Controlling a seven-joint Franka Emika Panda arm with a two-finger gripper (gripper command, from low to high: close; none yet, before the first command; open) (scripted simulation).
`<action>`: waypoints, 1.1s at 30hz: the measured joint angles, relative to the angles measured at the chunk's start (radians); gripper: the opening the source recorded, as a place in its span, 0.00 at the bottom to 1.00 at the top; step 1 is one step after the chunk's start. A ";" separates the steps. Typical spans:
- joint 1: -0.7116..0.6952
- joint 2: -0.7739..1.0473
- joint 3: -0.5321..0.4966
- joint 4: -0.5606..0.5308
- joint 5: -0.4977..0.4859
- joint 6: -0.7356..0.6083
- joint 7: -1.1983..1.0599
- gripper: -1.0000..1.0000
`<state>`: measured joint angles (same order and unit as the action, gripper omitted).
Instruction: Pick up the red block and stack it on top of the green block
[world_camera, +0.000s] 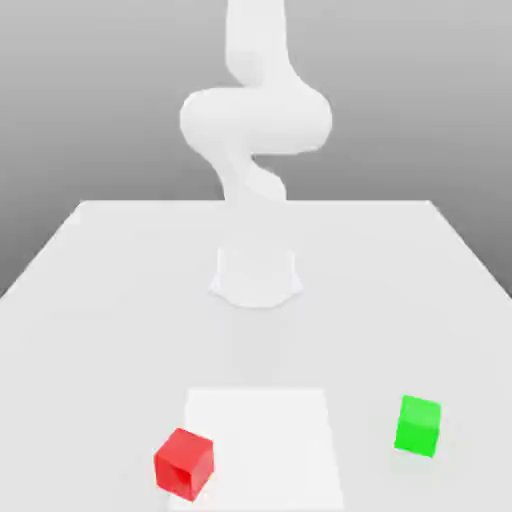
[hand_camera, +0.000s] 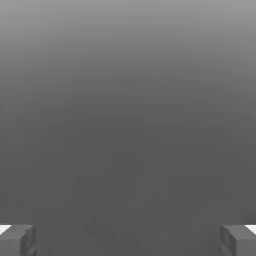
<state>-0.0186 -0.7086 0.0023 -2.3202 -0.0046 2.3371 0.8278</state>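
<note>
Grey backdrop, pale table: red block awaits its lift

Behind the gripper (hand_camera: 128, 241) lies plain grey shading in the hand view; its two fingers (hand_camera: 25, 241) stand wide apart at the edges, with nothing between them. The arm (world_camera: 256, 120) rises from its base (world_camera: 256, 275) on the table (world_camera: 110, 330).

The step in hand looks to be the approach to the red block (world_camera: 184, 465). It sits toward the exterior view's left, over the edge of a white square (world_camera: 265, 445), and is turned at an angle. A good approach would come in from above with the fingers kept spread, turn the wrist until they line up with two opposite faces, then go straight down and close around the middle. Closing across the corners could spin the block or let it slip.

The green block (world_camera: 418, 427) stands well apart, toward the exterior view's right, also slightly turned, its top free to take the other. Nothing visible stands between the two blocks, but the red one should be carried high enough to avoid knocking the green one, then lowered squarely and released gently.
</note>
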 joint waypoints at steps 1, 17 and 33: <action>-0.008 0.039 0.001 -0.009 -0.002 0.016 0.012 0.50; -0.101 0.623 -0.019 -0.137 -0.017 0.253 0.179 0.50; -0.139 1.057 -0.022 -0.171 0.026 0.503 0.220 0.00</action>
<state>-0.1573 0.3486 -0.0194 -2.4910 0.0216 2.8406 1.0480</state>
